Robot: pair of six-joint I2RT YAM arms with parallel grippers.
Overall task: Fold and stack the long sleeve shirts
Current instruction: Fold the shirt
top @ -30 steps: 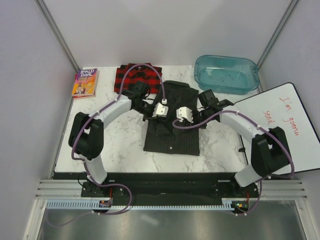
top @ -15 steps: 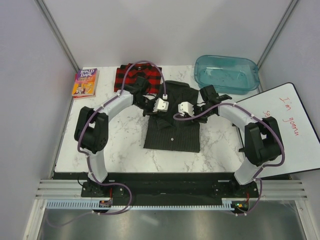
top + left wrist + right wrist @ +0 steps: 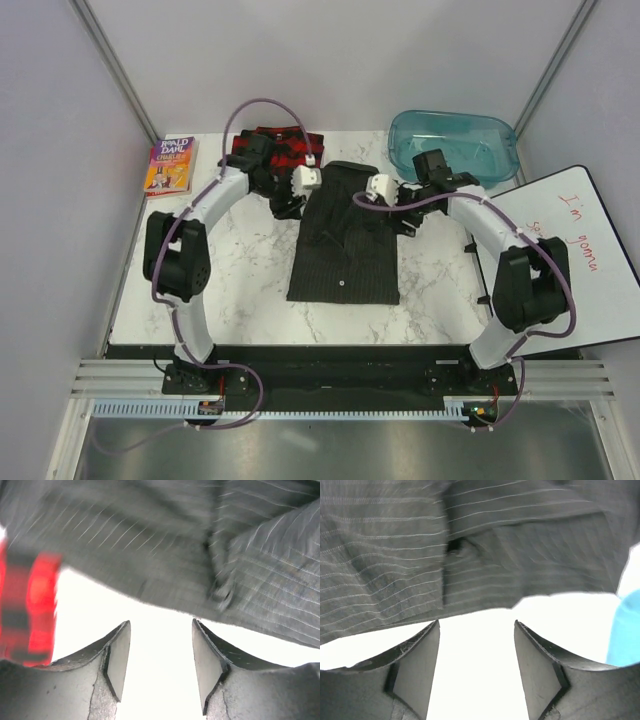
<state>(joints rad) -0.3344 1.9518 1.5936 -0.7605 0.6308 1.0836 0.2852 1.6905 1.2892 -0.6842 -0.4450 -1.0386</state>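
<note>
The charcoal pinstriped shirt (image 3: 345, 250) lies folded in a rectangle at the middle of the marble table (image 3: 240, 290). The plaid shirt (image 3: 298, 143) sits folded at its 11 o'clock, near the far edge and partly hidden by the left arm. The left gripper (image 3: 161, 625) is at the charcoal shirt's 10 o'clock edge, jaws apart with nothing between them. The right gripper (image 3: 476, 624) is at its 2 o'clock edge, likewise spread and empty

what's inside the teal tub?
Nothing but faint specks shows inside the teal tub; the right arm covers part of its near side.
</note>
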